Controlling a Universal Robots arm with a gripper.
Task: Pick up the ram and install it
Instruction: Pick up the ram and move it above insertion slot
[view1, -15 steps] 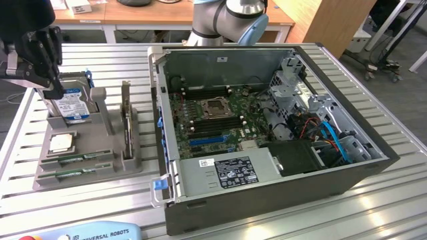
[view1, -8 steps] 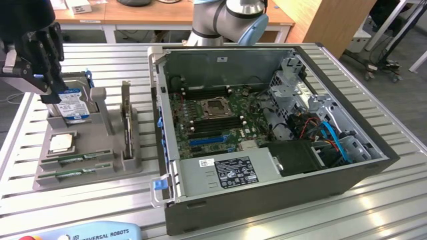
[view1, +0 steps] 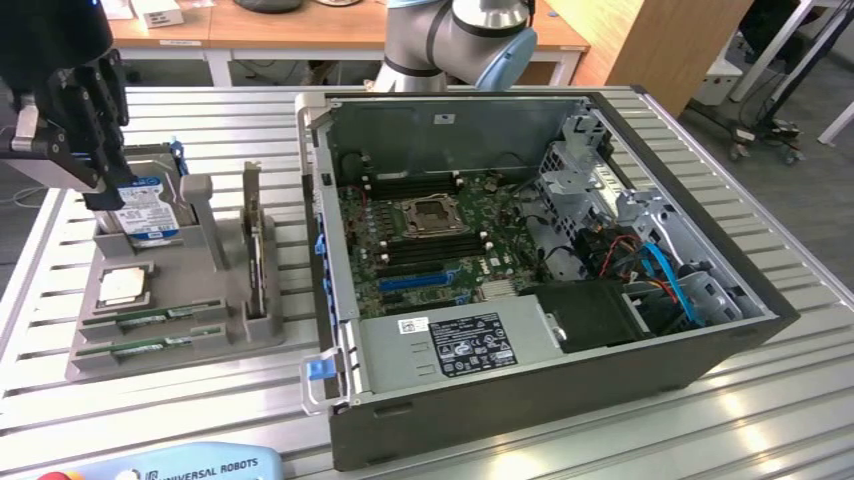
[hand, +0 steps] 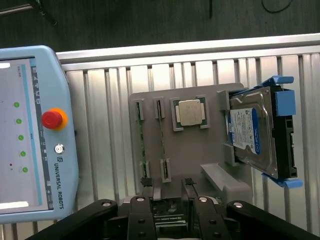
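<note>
Table, slatted metal; ram in grey holder; wooden desks behind.

Ram in holder, exterior view's left of case.

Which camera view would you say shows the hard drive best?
The wrist view: the hard drive appears whole there, its label and blue caddy plainly visible, standing in the grey holder. The exterior view shows it obliquely, with its upper corner covered.

The ram rests in grey tray; open case beside.
</note>
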